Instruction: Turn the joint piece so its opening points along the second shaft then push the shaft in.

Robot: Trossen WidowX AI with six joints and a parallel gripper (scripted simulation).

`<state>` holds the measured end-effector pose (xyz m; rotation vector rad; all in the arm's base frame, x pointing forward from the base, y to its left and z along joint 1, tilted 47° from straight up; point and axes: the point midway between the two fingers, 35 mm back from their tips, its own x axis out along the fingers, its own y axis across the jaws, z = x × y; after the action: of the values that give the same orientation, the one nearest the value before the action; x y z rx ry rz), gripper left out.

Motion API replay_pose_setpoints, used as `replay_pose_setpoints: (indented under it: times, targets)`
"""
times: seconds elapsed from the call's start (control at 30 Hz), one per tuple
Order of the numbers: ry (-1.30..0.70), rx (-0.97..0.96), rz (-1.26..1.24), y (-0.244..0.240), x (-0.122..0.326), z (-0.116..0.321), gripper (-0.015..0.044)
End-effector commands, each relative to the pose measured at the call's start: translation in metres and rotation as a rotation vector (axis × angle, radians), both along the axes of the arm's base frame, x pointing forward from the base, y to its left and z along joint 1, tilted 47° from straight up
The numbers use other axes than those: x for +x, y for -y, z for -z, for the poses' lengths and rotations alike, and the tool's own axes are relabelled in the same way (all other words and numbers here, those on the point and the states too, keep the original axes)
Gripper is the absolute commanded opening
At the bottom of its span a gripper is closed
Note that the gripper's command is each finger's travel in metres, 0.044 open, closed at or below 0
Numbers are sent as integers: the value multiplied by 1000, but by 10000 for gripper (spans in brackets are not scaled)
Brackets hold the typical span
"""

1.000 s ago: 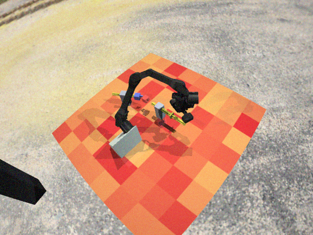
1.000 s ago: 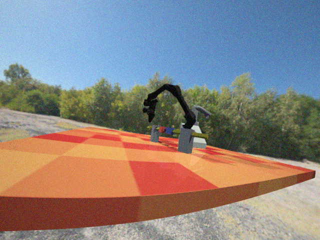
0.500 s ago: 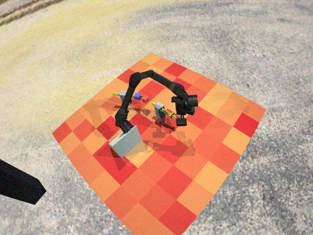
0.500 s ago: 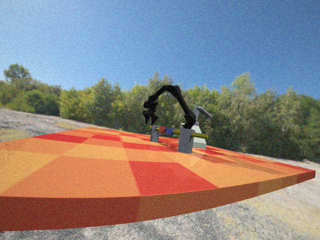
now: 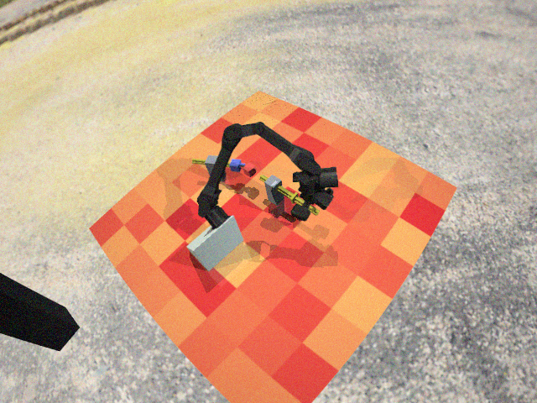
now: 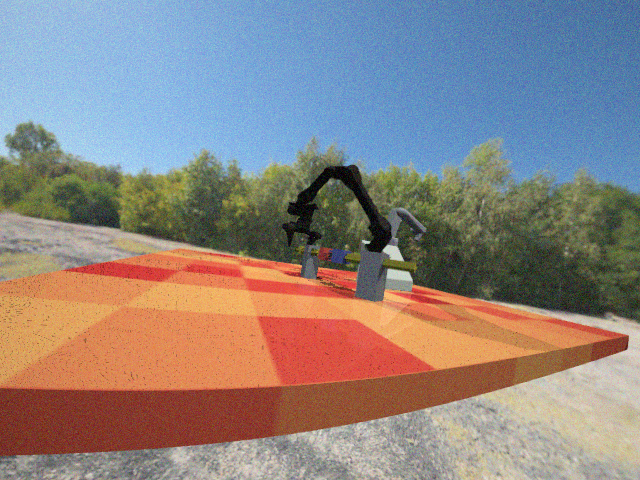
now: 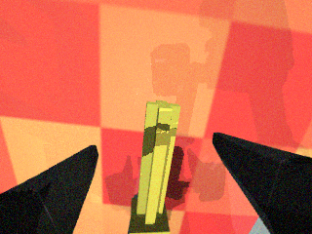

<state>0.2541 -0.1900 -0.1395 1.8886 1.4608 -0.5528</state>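
Note:
My gripper point(image 5: 312, 206) point(image 6: 301, 240) point(image 7: 156, 143) is open and empty, its fingers apart on either side of the outer end of the second shaft in the wrist view. The yellow second shaft point(image 5: 284, 191) point(image 7: 157, 171) runs through the grey second block point(image 5: 273, 183) point(image 6: 309, 263) and has a collar near its middle. The first shaft point(image 5: 198, 161) point(image 6: 400, 264) sits in the first grey block point(image 5: 211, 162) point(image 6: 370, 273). On its end are a blue hinge part point(image 5: 236, 164) point(image 6: 339, 255) and the red joint piece point(image 5: 249, 170) point(image 6: 324, 253), whose dark opening faces roughly toward the second shaft. A gap separates them in the top view.
The pale arm base point(image 5: 219, 243) point(image 6: 398, 280) stands beside the two blocks on the checkered orange and red board point(image 5: 256, 303) point(image 6: 206, 346). A black bar point(image 5: 34, 314) juts in at the lower left. A grey bent shape point(image 6: 408, 219) rises behind the arm.

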Motion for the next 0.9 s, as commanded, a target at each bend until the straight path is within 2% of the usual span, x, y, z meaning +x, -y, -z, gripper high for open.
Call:
replay_pose_setpoints:
  times: [0.0, 0.87]
  targets:
    - [-77, 41, 94, -6, 0, 3, 440]
    - [-108, 57, 131, -28, 9, 24, 440]
